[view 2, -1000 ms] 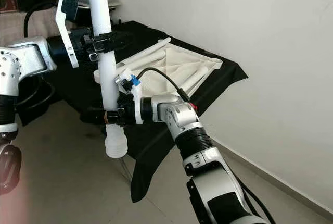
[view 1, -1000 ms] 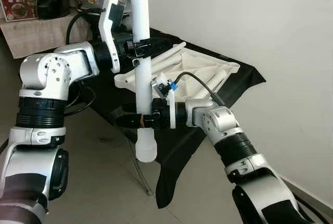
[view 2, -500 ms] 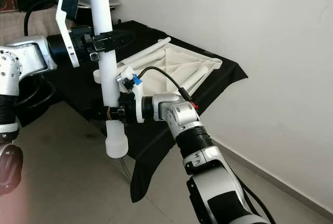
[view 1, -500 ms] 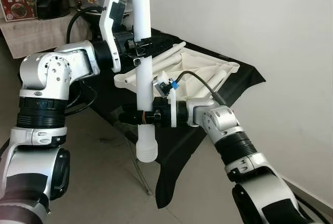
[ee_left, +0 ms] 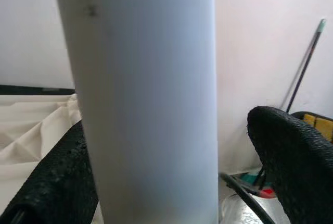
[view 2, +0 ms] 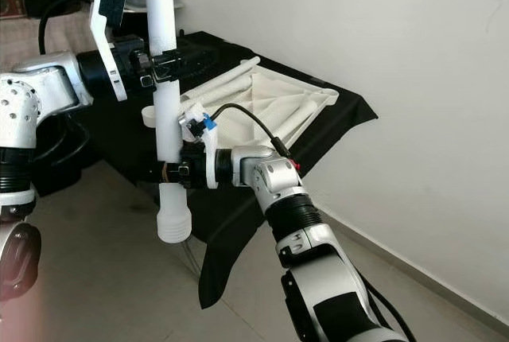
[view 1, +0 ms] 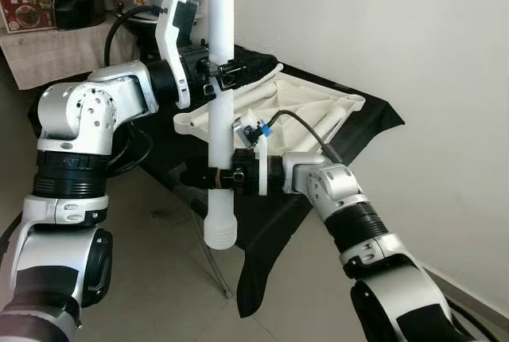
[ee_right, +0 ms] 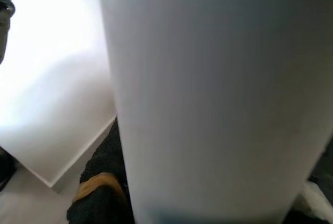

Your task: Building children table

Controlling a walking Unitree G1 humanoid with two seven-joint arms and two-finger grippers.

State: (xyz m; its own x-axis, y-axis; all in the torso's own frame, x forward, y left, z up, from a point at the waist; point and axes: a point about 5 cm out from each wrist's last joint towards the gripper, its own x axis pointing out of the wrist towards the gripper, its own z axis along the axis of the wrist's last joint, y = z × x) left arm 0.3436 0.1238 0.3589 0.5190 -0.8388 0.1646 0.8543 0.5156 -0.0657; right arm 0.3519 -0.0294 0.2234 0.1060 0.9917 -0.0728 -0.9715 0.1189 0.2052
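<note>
Left gripper (view 1: 216, 69): black fingers open around the upper part of the white table leg (view 1: 220, 111). Table leg: long, smooth, matte white tube, held upright in the air in front of the black-draped table (view 1: 374, 115); ribbed, wider foot cap (view 1: 220, 229) at its lower end; top runs out of view. Right gripper (view 1: 208, 176): closed around the same leg lower down, just above the cap. On the table behind: cream plastic tabletop (view 1: 298, 103) with further white tubes (view 1: 258, 83) lying across it.
</note>
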